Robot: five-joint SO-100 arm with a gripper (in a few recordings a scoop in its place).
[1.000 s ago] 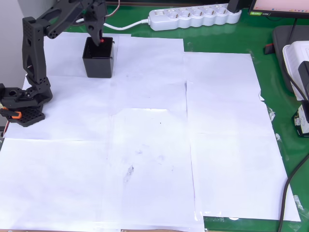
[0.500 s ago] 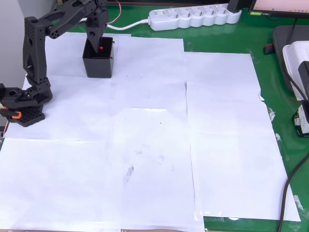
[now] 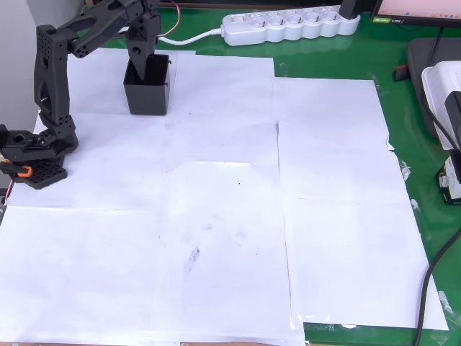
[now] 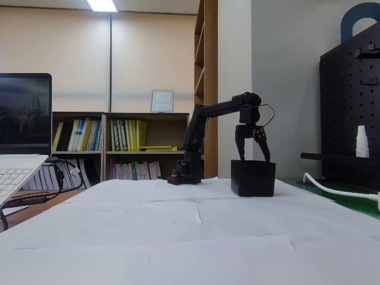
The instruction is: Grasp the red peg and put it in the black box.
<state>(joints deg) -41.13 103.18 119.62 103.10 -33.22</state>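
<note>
1. We take the black box (image 3: 148,92) as our landmark: it stands on the white paper sheets (image 3: 223,209) that cover the green table (image 3: 403,130), in the upper left of the overhead view.
2. In the fixed view the same black box (image 4: 253,177) sits upright on the paper, to the right of the arm's base (image 4: 183,176).
3. We see the gripper (image 3: 141,61) directly over the box's opening in the overhead view, its tips reaching down at the mouth of the box.
4. In the fixed view the gripper (image 4: 252,158) hangs just above the box's top rim, and its two fingers (image 4: 263,148) stand spread apart in a wide V with nothing between them.
5. We cannot make out the red peg in either view; the inside of the box is dark and hidden by its walls and by the gripper above it.
6. The black arm (image 3: 54,79) rises left of the box and arches over to it.
7. A white power strip (image 3: 292,23) lies beyond the box, up and to the right of it in the overhead view, with its cable (image 3: 189,33) running back toward the box.
8. In the fixed view a laptop (image 4: 21,142) sits far left of the box, and bookshelves (image 4: 127,145) stand behind it.
</note>
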